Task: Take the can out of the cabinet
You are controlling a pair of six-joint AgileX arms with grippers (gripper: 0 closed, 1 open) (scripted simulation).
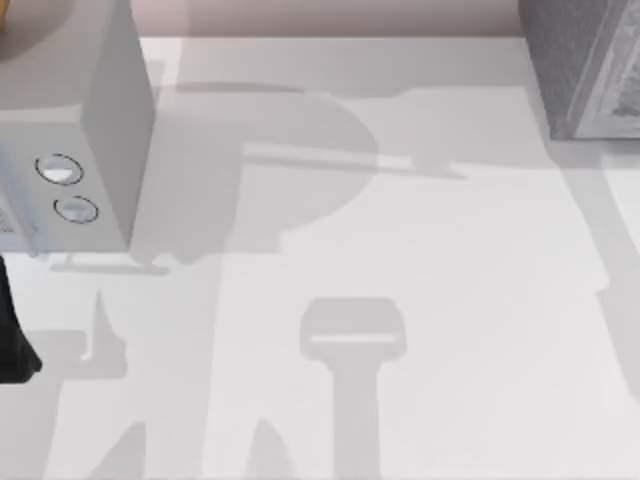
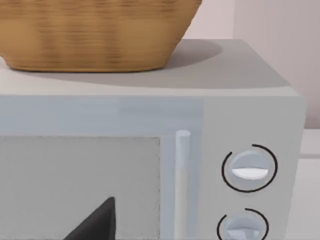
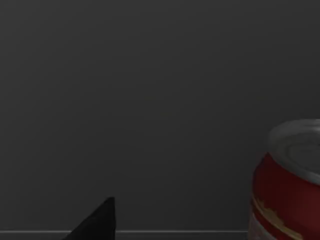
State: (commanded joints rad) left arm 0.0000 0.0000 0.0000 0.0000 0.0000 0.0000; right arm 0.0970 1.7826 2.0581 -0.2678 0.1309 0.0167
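A red can (image 3: pixel 287 185) with a silver top stands upright against a dark grey wall (image 3: pixel 150 100) in the right wrist view, at the picture's edge and partly cut off. A black part of my right gripper (image 3: pixel 95 222) pokes in beside it, apart from the can. The grey cabinet (image 1: pixel 585 70) stands at the table's far right corner in the top view. My left arm (image 1: pixel 12 330) sits at the table's left edge, and my left gripper (image 2: pixel 95 222) faces the microwave door.
A white microwave (image 1: pixel 95 150) with two round knobs (image 2: pixel 249 167) and a vertical door handle (image 2: pixel 182 170) stands at the far left. A wicker basket (image 2: pixel 95 35) rests on top of it. The white table (image 1: pixel 400 300) spreads between the microwave and the cabinet.
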